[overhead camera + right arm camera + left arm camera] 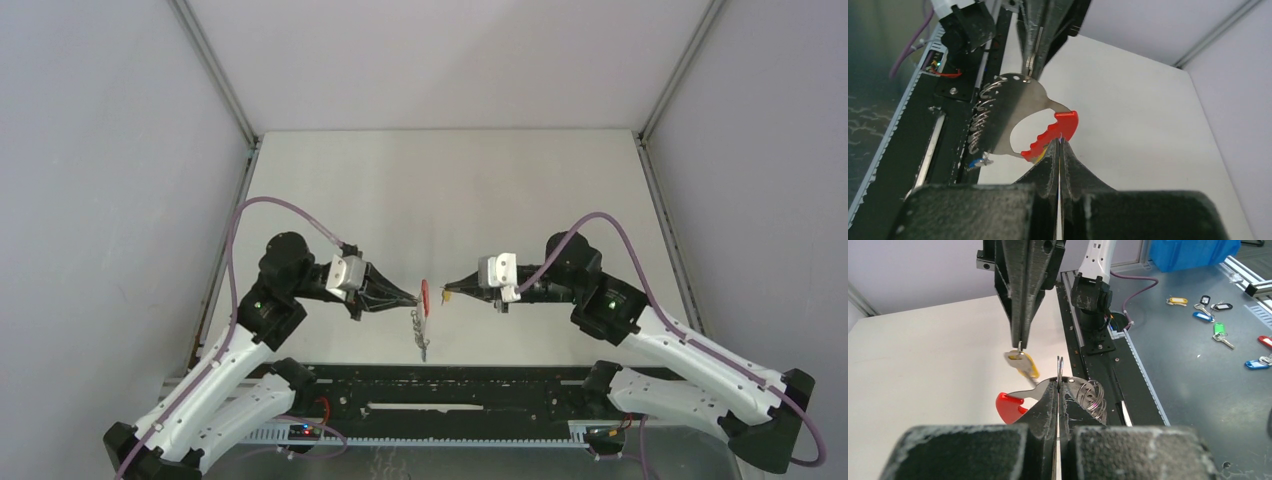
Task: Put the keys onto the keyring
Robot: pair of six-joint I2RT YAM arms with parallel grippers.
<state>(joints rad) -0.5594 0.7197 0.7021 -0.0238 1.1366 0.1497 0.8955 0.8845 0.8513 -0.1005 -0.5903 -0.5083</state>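
My left gripper (411, 298) is shut on the keyring (425, 296) and holds it in the air above the table's near edge. In the left wrist view the jaws (1058, 382) pinch a thin wire ring on its flat metal plate, with the red tab (1009, 407) to the left and spring rings (1093, 397) to the right. My right gripper (446, 294) is shut on the yellow key (1024, 363), just beside the keyring. In the right wrist view the red tab (1055, 129) is right at the shut fingertips (1059, 142). A small blue key (976, 162) hangs under the plate.
A black rail (450, 390) runs along the table's near edge, under the keyring. In front of the rail, several coloured key tags (1215, 310) lie on a grey surface beside a blue bin (1193, 252). White walls enclose the table (450, 190).
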